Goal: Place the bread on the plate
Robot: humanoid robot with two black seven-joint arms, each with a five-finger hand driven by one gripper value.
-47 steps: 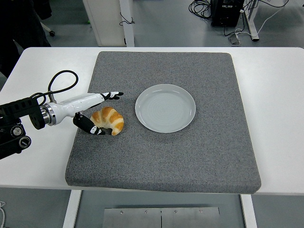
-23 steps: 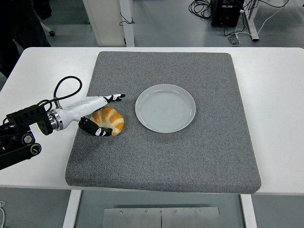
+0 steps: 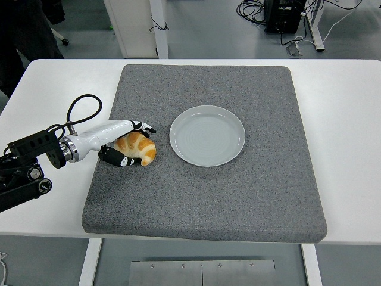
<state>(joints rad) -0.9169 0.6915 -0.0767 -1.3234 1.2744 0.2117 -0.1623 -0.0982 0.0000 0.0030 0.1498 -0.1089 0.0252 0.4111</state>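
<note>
Here the left hand (image 3: 122, 143) clasps a glossy curved bread (image 3: 138, 148) on coarse grey mat (image 3: 238, 196).

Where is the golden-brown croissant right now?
In the head view, the golden-brown croissant lies on the grey mat, left of the empty round pale plate, with the left hand closing around it.

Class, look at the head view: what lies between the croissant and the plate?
Nothing: only bare grey mat separates the croissant from the plate, as the head view shows.

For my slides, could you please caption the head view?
Left hand closing around the croissant on the grey mat, beside an empty plate.
</note>
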